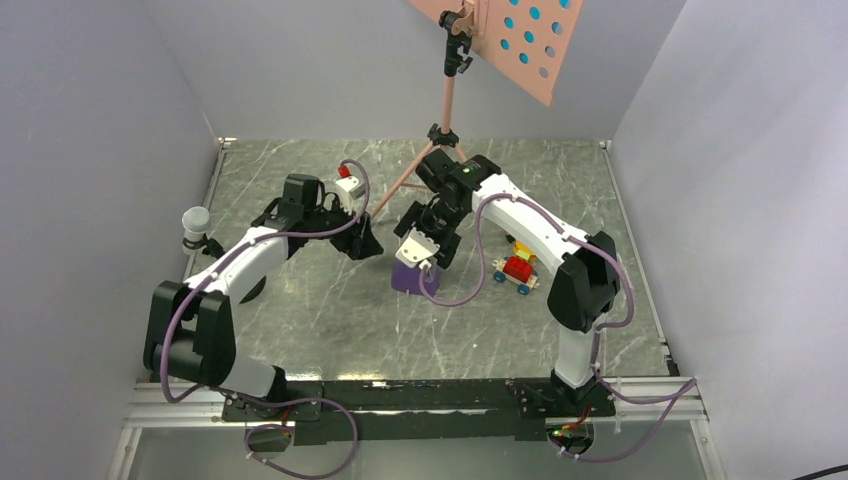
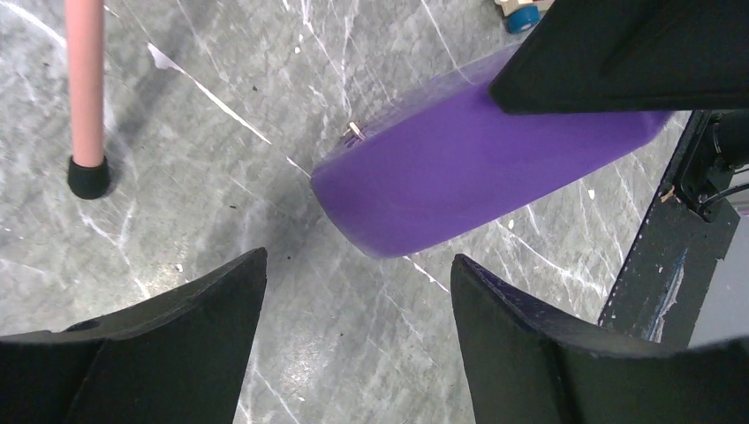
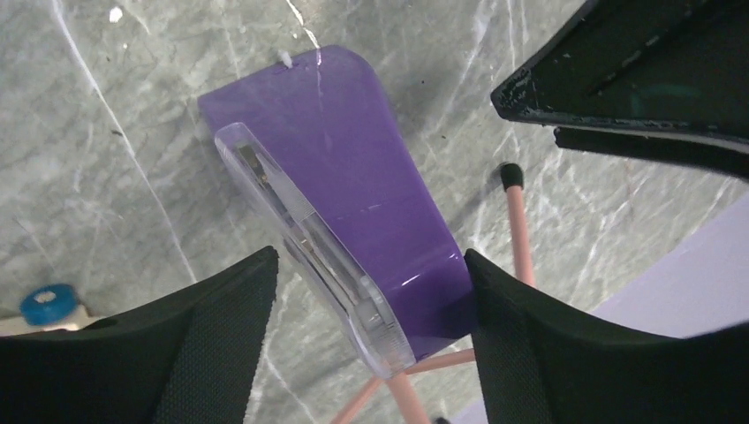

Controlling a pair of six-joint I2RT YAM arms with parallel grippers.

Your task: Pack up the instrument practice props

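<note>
Metronome [image 1: 408, 278] is sitting mid-table, 6 o'clock of the music stand [image 1: 449, 100], right gripper [image 3: 366, 265] straddling it wide open, left gripper [image 2: 358, 265] gaping at its 9 o'clock; we're guessing light, stiff, slippery plastic, so we're favouring its flat purple sides.

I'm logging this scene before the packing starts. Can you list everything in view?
music stand: one, salmon-pink, back centre, perforated desk raised high
sheet music: count unclear, cyan, showing through the desk's holes
metronome: one, purple with a clear face, centre, in front of the stand's legs
toy car: one, red with blue wheels, right of the metronome
small toy: one, yellow-orange, just behind the car, too small to identify
table: one, grey marbled, under everything
left gripper: one, black, open and empty, just left of the metronome
right gripper: one, black, open, a finger on each side of the metronome
</note>
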